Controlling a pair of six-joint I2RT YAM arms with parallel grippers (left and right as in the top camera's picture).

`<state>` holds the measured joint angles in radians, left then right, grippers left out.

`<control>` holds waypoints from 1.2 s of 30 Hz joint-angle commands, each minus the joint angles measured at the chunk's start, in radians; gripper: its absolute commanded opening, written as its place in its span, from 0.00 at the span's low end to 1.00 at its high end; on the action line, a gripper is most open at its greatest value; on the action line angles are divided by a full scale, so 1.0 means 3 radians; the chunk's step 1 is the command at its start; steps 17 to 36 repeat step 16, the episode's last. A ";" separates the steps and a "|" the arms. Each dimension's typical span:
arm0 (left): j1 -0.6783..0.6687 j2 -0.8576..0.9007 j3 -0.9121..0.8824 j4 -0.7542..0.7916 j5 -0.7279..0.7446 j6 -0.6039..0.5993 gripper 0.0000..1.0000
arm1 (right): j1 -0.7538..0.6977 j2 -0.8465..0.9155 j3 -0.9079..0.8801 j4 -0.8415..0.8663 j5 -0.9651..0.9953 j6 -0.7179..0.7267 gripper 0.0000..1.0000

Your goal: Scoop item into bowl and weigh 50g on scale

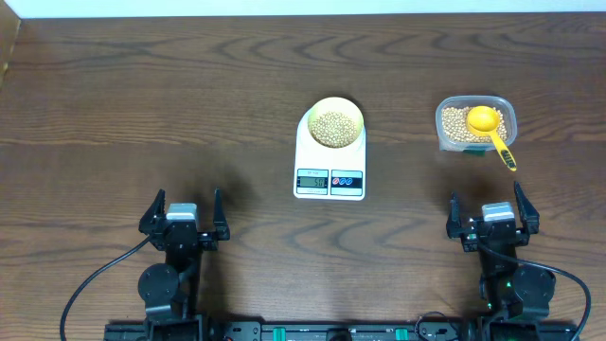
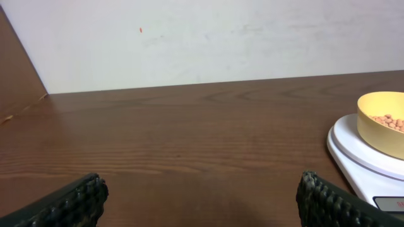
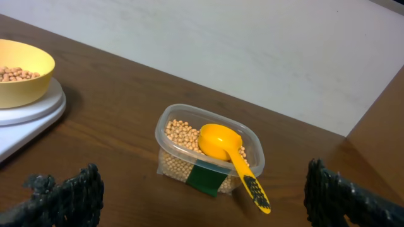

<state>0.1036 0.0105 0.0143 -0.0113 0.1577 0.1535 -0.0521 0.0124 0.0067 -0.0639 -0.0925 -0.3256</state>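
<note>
The bowl [image 1: 333, 102] stands on the scale [image 1: 322, 159] at mid-worktop [image 1: 142, 95] and holds beans [image 1: 333, 129]. The digits on the scale's display [image 1: 312, 181] are too small to read. Well to the right, a clear tub [image 1: 507, 104] holds more beans, with a yellow scoop [image 1: 485, 119] lying in them; whether its cup faces up or down is unclear. The left gripper [image 1: 187, 201] and right gripper [image 1: 486, 201] sit near the front edge, fingers apart and empty. Both wrist views cut off the bowl and scale at the frame edge.
</note>
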 commanded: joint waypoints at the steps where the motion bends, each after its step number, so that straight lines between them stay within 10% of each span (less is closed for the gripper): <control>1: -0.0006 0.0008 -0.0034 -0.0149 0.0045 -0.0020 0.98 | -0.0004 -0.0023 -0.0004 -0.0017 0.0015 -0.0003 0.99; 36: -0.0006 0.0045 -0.0034 -0.0149 0.0043 -0.0020 0.97 | -0.0004 -0.0023 -0.0004 -0.0017 0.0015 -0.0003 0.99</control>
